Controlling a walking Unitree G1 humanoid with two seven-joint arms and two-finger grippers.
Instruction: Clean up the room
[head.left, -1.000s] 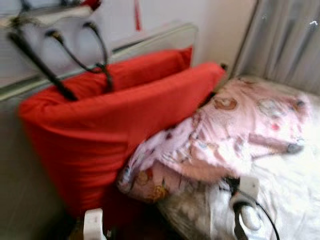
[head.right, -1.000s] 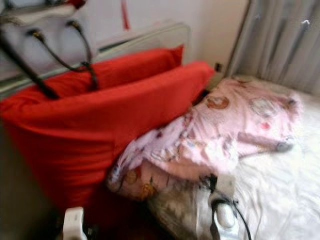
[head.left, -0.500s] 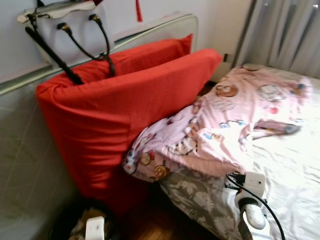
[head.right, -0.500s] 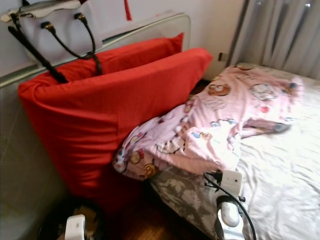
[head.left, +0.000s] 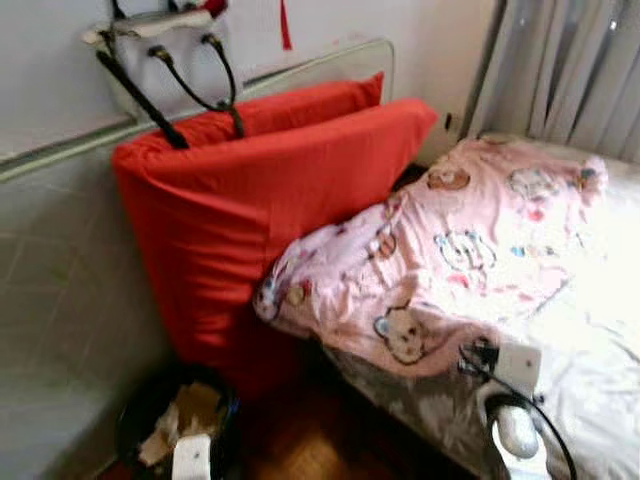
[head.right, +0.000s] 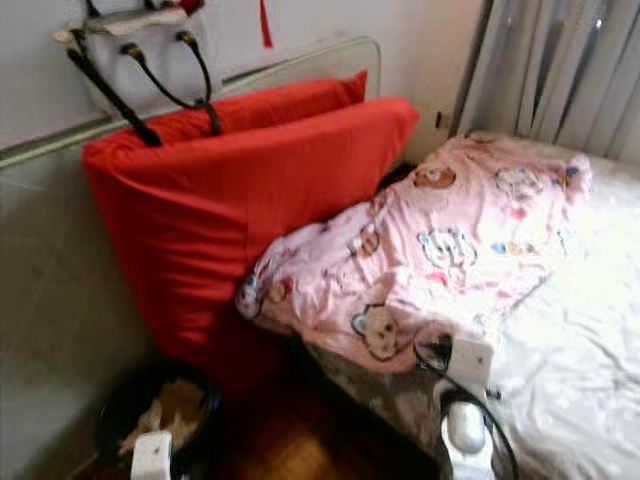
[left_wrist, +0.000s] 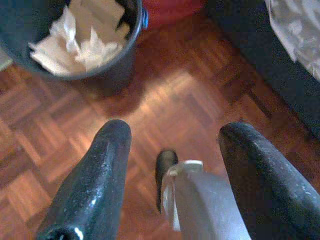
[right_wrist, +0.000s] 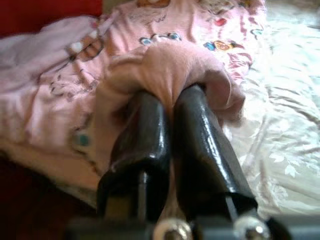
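Right jaws pinch pink blanket (right_wrist: 165, 65); left jaws spread above floor beside paper-filled bin (left_wrist: 90, 75).

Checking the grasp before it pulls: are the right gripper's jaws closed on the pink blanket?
Yes, the right gripper has its jaws pinched together with a fold of the pink blanket bunched between them.

Pink cartoon-print blanket (head.left: 450, 260); red cushions (head.left: 270, 200)

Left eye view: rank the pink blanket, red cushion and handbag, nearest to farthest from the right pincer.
From the right pincer, shut on the blanket:
1. Pink blanket, on the bed, in its grip.
2. Red cushion, leaning left of the bed.
3. Handbag, above the cushion, by the wall.
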